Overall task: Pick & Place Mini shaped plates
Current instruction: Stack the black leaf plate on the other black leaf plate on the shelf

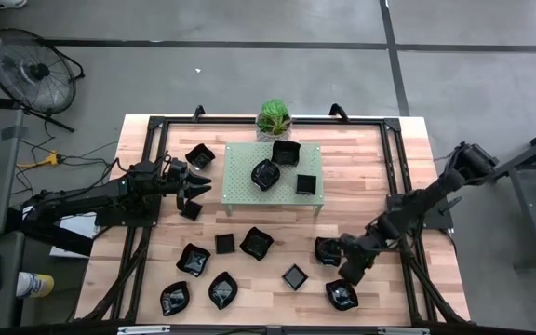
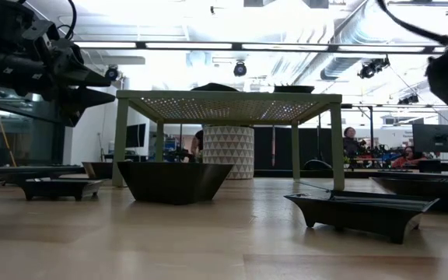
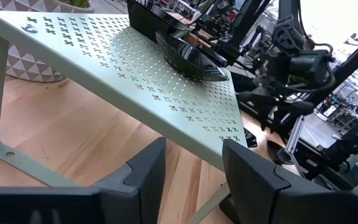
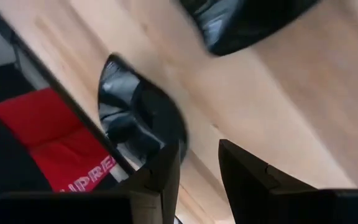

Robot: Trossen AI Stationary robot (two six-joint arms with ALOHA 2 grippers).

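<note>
The black plates (image 1: pixel 257 243) were scattered all over the table (image 1: pixel 408 149): most sat on the wood in the near half, one more lay near the far left corner (image 1: pixel 199 155), and three were up on the green rack (image 1: pixel 240 191) at the far middle, a round one (image 1: pixel 265 174), a bigger one behind it (image 1: pixel 287 152) and a small square one (image 1: pixel 306 183). A little potted plant (image 1: pixel 274 118) stood just behind the rack.

The left gripper (image 1: pixel 203 183) hung in the air just off the rack's left edge, pointing at it. Its fingers (image 3: pixel 146 168) were parted with a clear gap and had hold of nothing.

The right gripper (image 1: pixel 333 251) was down low at the near right, right by a plate (image 1: pixel 325 249) there. Its fingers (image 4: pixel 166 168) stood a bit apart with bare wood showing between them, so empty too, and a dark plate (image 4: pixel 138 118) lay just beyond the tips. Another plate (image 1: pixel 341 296) sat just in front of that arm.
</note>
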